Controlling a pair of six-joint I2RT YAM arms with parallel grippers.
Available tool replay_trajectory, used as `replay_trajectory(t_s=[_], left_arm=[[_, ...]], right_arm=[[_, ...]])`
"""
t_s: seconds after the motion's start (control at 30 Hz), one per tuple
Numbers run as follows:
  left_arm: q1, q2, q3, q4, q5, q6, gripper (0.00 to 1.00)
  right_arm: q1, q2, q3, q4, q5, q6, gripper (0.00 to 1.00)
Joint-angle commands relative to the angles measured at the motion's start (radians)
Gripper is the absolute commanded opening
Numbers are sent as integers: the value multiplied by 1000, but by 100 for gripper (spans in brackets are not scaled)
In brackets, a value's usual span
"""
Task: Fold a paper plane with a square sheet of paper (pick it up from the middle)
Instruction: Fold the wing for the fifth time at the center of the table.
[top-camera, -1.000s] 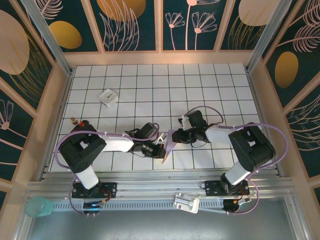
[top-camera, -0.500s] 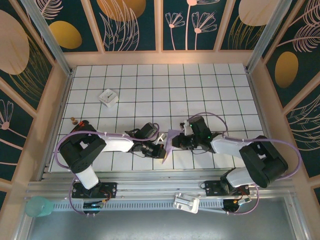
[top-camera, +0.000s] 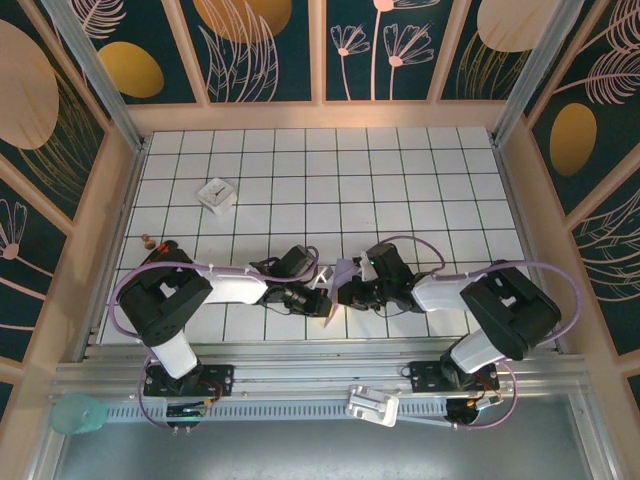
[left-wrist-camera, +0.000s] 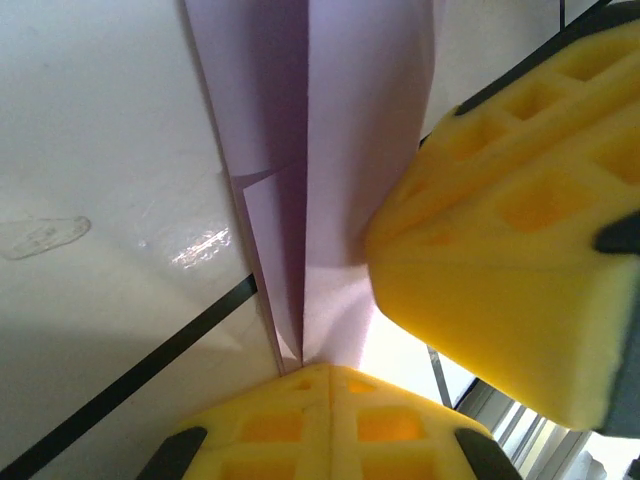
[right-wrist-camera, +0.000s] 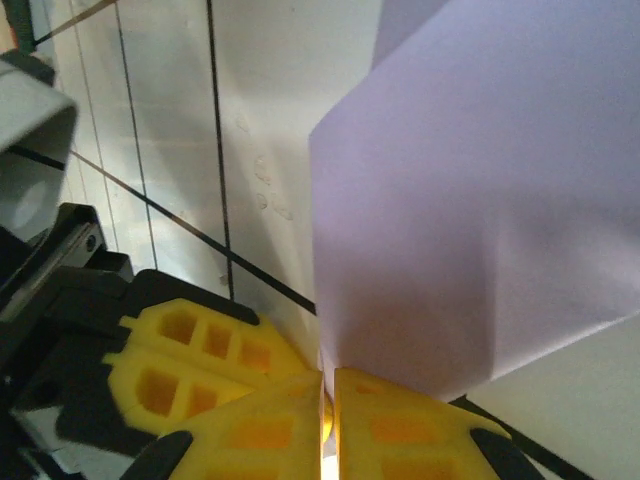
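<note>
Top view: slim, creased lavender paper plane (top-camera: 342, 272) near the centre of the white tiled table (top-camera: 400, 170), between left gripper (top-camera: 320, 298) and right gripper (top-camera: 352, 290).
Left wrist: waffled yellow pads (left-wrist-camera: 500, 230) pinch its folded ridge.
Right wrist: yellow pads (right-wrist-camera: 400, 425) still closing on a smooth flat flap.

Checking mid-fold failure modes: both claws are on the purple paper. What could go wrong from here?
1. The left claw pinches and the right claw closes on the paper close together; any opposing pull could tear it or spoil the crease.
2. The right claw seems to be closing on only the paper's edge, so it may slip out.
3. In the top view the claws nearly meet, so they could bump.
</note>
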Motion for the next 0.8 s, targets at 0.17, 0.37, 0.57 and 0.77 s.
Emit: replay_trajectory(t_s=[0.17,0.37,0.57,0.77], left_arm=[[1,45,-32,-185,-127,45,0],[0,54,-30,-202,-137,65,0],[-1,53,-27,-220,-150,79,0],[-4,2,-9,-161,-109,40,0]], right_arm=[[-8,61,56,-18,33,-56,10],[-33,85,68,-44,32,-92,10],[-67,100,66,-62,31,-123,10],[-70,119,57,-46,17,-119,10]])
